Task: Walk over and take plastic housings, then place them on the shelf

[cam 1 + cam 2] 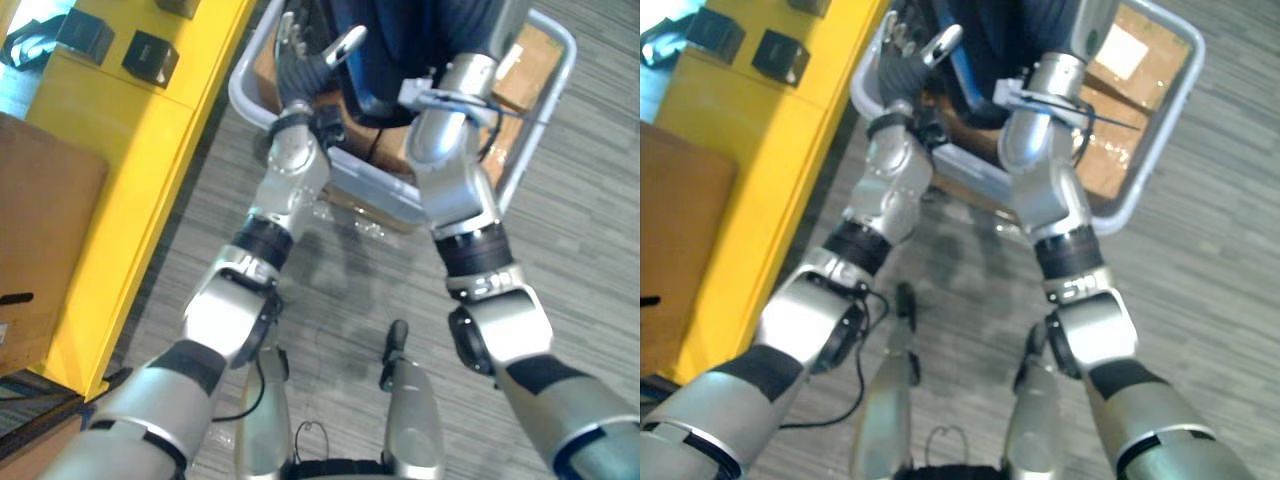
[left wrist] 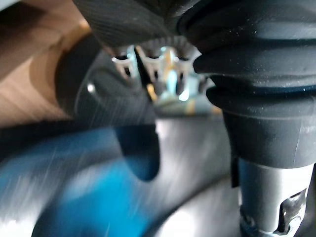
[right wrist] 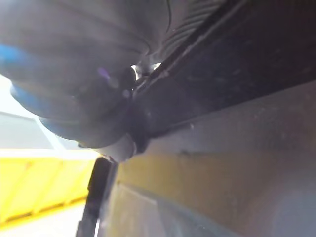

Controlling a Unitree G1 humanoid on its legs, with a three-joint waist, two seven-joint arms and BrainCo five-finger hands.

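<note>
Left hand [image 1: 298, 58] above near-left rim of grey cart [image 1: 243, 95], fingers loosely spread, nothing held. Right hand [image 3: 192, 22] over cart, gripping dark blue plastic housing. Black boxes on yellow shelf [image 1: 150, 150], far left.

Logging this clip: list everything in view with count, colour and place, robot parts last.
shelf: one, yellow, on the robot's left.
boxes: at least three, black, on the shelf.
carton: one, brown, far left by the shelf.
crate: one, grey rim, ahead of the robot.
cardboard: brown, inside the crate.
plastic housing: one, dark blue, in the right hand over the crate.
floor: grey striped carpet.
left robot hand: open, over the crate's rim.
right robot hand: holding the housing over the crate.
</note>
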